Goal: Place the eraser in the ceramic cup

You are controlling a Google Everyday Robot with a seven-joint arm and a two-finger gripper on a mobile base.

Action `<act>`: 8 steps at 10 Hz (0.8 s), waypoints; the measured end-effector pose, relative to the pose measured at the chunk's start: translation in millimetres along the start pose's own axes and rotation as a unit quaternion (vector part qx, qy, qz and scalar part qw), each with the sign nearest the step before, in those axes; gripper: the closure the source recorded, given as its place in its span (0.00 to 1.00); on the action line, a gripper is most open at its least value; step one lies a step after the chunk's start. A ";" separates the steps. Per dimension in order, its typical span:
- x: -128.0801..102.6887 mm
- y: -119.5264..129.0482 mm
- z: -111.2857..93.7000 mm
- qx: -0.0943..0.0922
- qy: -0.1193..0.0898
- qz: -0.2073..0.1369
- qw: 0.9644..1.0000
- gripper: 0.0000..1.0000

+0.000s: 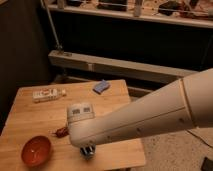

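End effector (88,149) sits well above the worktop's (30,112) front edge beside the orange bowl (36,151), its grip I can't tell, and I can't pick out cup or eraser past the arm (150,115), so I judge we're at delivery, needing a centred release next.

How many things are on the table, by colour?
Orange-red: 1, bowl
Blue: 1, block
White: 1, bottle
Red: 1, small thing by the arm
Total: 4
The hand sits well above the table's front edge, under the arm.
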 end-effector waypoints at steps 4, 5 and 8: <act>-1.1 -3.9 -2.6 0.006 -0.005 0.007 1.000 0.24; -1.5 -3.4 -3.0 0.004 -0.007 0.008 1.000 0.22; -3.3 -2.8 -5.4 -0.003 -0.014 0.012 1.000 0.22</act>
